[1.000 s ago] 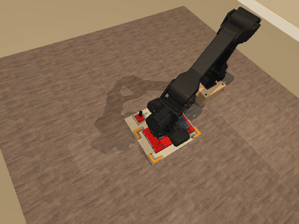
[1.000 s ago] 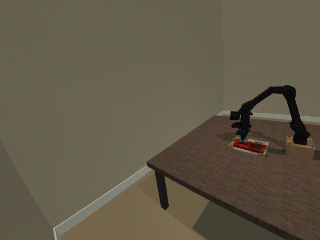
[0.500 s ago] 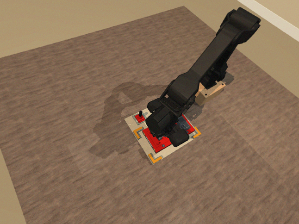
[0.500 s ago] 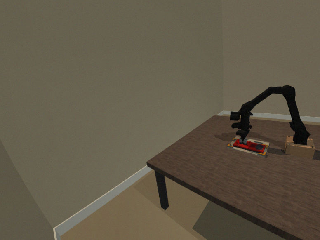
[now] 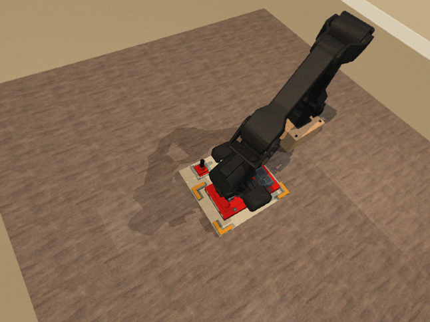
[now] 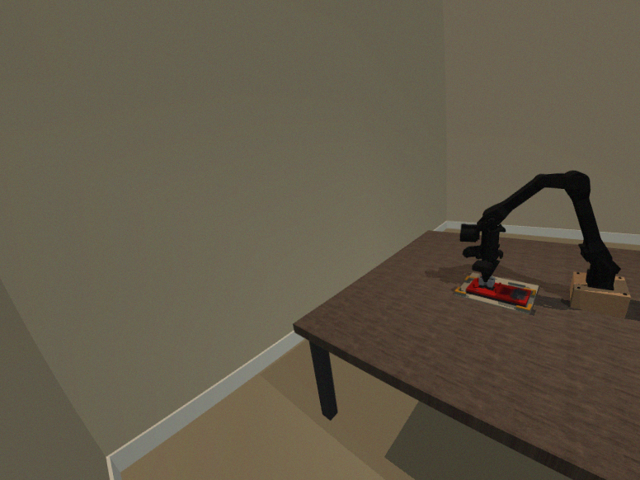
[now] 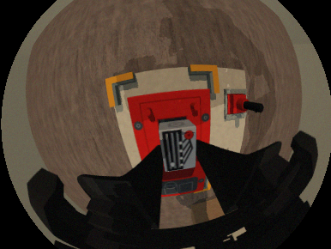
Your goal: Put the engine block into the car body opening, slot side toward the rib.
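Observation:
The grey engine block [image 7: 177,148] [image 6: 486,284] is upright, with black slots and a small red disc on its top. My gripper [image 7: 177,146] [image 6: 486,279] is shut on it, one finger on each side. The red car body [image 7: 146,105] [image 5: 224,211] [image 6: 509,294] lies flat on the pale board. The block is over the opening in the car body, and a dark strip of the opening shows just beyond it in the wrist view. How deep the block sits, and the rib, cannot be made out. In the top view the arm hides the block.
The pale board [image 5: 208,210] [image 7: 160,81] has orange corner brackets [image 5: 222,228] [image 7: 206,69] around the car body. A red piece with a black upright peg [image 5: 201,168] [image 7: 253,106] stands in a grey holder beside the car body. The wooden base block [image 5: 303,134] [image 6: 600,302] is under the arm.

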Controlling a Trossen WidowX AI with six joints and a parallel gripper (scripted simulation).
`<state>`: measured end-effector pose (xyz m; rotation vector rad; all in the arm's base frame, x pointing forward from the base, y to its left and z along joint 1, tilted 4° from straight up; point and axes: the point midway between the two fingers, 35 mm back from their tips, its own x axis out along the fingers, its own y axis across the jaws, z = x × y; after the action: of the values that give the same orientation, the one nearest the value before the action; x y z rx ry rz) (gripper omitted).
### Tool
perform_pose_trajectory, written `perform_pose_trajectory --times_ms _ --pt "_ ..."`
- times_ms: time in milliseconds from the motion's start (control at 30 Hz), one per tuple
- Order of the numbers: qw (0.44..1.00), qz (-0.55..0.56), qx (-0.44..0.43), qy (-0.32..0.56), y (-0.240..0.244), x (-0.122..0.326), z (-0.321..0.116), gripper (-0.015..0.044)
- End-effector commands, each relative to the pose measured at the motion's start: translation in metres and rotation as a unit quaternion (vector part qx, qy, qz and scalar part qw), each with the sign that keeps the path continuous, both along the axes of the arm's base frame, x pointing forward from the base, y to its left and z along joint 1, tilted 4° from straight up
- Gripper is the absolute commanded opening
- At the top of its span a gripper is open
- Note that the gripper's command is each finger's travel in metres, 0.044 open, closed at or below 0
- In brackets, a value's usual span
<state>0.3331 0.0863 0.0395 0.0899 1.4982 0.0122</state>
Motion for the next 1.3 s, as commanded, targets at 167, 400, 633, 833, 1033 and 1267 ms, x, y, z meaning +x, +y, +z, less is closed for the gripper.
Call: perform_pose_trajectory --times_ms 167,400,633,833,1033,1267 --pt "1.0 0.003 -0.002 -0.001 -0.0004 0.0004 -0.0024 0.0159" --pt "1.0 0.004 -0.002 -0.001 -0.0003 0.0005 -0.0039 0.0159" --pt "1.0 0.004 -0.002 -0.001 -0.0002 0.0006 -0.0054 0.0159" --pt "1.0 0.003 -0.002 -0.001 0.0 0.0006 -0.0066 0.0159" --pt "1.0 0.002 -0.002 -0.001 0.0 0.0007 -0.0079 0.0159" --pt "1.0 0.0 -0.002 -0.001 0.0002 0.0008 -0.0094 0.0159"
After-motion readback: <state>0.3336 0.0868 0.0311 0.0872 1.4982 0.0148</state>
